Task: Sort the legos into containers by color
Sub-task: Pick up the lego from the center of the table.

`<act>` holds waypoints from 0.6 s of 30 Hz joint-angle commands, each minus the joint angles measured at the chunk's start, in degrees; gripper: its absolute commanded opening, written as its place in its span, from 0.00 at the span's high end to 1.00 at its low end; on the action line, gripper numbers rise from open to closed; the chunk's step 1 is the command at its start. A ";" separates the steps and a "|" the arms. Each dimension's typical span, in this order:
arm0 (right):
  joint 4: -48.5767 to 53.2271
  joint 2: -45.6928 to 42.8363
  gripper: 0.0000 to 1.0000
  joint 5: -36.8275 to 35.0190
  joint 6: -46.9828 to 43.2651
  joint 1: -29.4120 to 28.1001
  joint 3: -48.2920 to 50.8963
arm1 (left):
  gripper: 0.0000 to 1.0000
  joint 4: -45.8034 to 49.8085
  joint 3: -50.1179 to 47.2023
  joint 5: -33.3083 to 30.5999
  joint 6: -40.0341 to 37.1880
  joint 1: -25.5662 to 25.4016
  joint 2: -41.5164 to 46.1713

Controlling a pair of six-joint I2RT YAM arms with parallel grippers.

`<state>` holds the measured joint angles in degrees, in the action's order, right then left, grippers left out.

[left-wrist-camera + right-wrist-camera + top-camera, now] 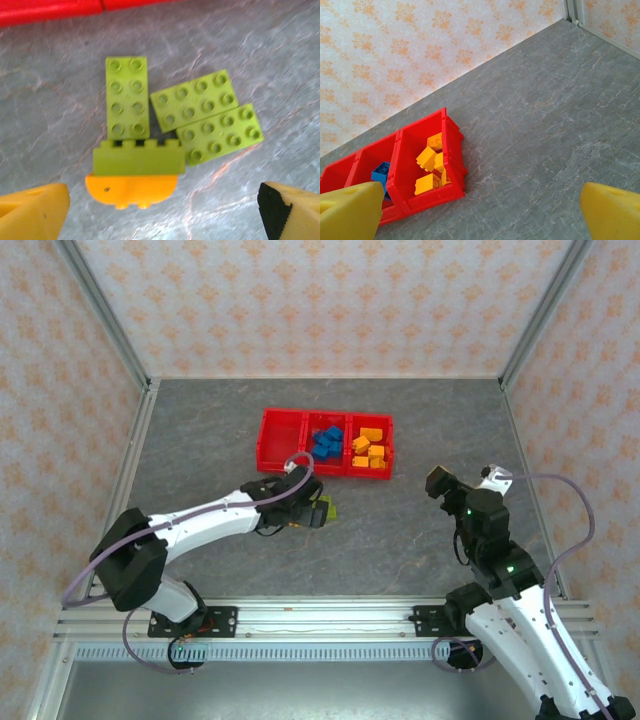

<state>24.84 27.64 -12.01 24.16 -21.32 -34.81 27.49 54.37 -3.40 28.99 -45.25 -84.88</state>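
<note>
The table [420, 430] is a flat grey surface with pale marbled veining. The red tray [281, 440] rests on it toward the far side, with its long axis running left to right and 3 compartments in a row. Near the tray's front wall, 4 lime green bricks [194, 100] lie in a tight cluster on the bare surface: 3 are studs-up and 1 is tipped on its side. 1 orange brick [131, 189] lies touching the tipped brick, on the side away from the tray.
</note>
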 commanded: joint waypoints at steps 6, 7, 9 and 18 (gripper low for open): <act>-0.43 0.14 0.00 -0.51 -0.45 0.12 0.50 | 0.01 -3.70 -4.33 3.80 -0.70 0.22 -1.65; -0.28 0.06 0.00 -0.49 -0.43 0.07 0.37 | 0.01 -3.72 -4.35 3.94 -1.19 0.28 -2.75; -0.10 0.05 0.00 -0.49 -0.34 0.14 0.29 | 0.01 -3.49 -4.27 3.67 -1.78 0.46 -4.45; 0.13 -0.04 0.00 -0.60 -0.15 0.07 0.23 | 0.05 -4.72 -5.56 2.62 -2.18 4.71 -5.37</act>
<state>24.86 27.66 -12.03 24.21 -21.32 -34.83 24.05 49.47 0.01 27.99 -42.13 -90.54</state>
